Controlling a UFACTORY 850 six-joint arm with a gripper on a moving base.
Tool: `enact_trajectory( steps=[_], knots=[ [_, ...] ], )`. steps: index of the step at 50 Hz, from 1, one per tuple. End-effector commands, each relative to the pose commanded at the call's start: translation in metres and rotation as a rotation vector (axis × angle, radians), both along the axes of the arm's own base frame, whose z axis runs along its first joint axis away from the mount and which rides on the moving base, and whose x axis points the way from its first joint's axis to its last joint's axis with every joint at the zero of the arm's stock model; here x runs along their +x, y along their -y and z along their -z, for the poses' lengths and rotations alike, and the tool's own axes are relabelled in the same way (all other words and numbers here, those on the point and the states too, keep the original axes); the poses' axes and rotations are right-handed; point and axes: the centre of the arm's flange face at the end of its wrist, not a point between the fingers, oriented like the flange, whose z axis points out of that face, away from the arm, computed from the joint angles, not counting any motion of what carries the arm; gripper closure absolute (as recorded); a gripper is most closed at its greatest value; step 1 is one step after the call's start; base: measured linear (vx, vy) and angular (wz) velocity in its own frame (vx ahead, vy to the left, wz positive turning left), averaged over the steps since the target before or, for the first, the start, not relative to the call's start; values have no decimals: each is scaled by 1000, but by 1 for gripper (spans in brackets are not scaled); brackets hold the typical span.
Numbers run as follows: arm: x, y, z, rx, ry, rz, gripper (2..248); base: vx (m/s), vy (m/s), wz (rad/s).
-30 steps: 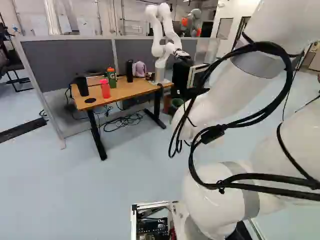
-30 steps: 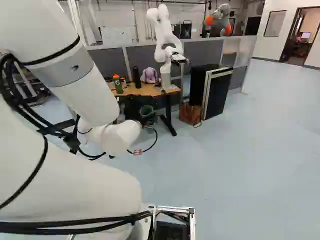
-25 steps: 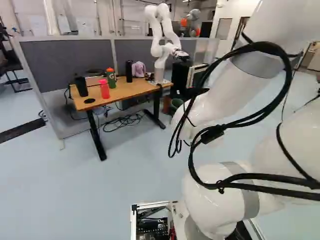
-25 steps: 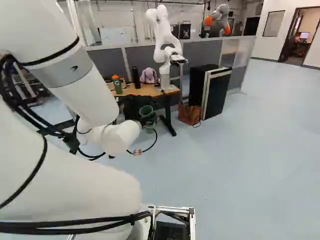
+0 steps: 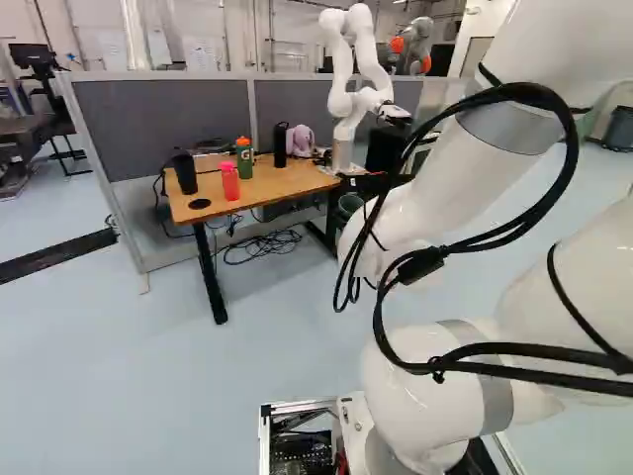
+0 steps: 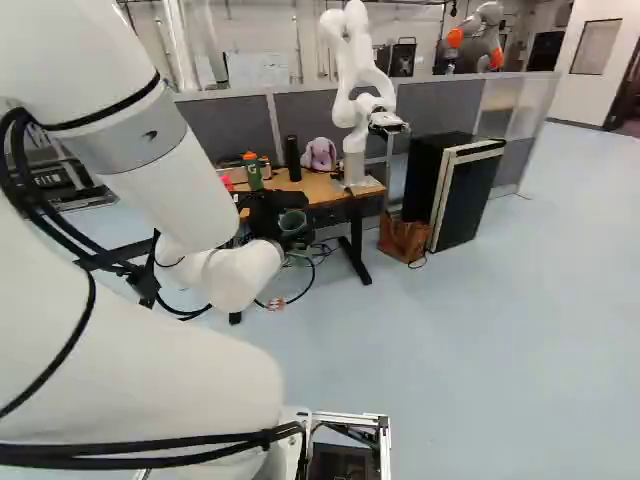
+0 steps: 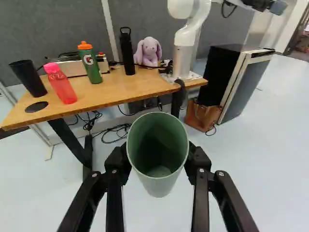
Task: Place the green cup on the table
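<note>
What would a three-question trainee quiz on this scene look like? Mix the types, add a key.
1. Fill in: on the wooden table, a ____ sits between the black flask and the base of another robot.
2. How many of the gripper's fingers touch the green cup? A) none B) one C) both
3. True or false: the green cup is standing on the table.

Key: 1. purple plush rabbit; 2. C; 3. false, it is held in the gripper.
</note>
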Motion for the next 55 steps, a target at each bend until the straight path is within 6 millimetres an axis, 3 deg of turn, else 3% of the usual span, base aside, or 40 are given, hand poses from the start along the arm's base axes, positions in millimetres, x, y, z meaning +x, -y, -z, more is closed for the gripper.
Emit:
enact_trajectory(
  steps=[18, 46, 47, 55],
  knots=[
    [0, 0, 0, 0, 0, 0, 125, 274, 110, 312],
    [0, 0, 0, 0, 0, 0, 125, 365, 15, -38],
    [11, 0, -1, 0, -5, 0, 125, 337, 18, 12],
    [28, 0, -4, 0, -10, 0, 125, 181, 8, 36]
  ],
)
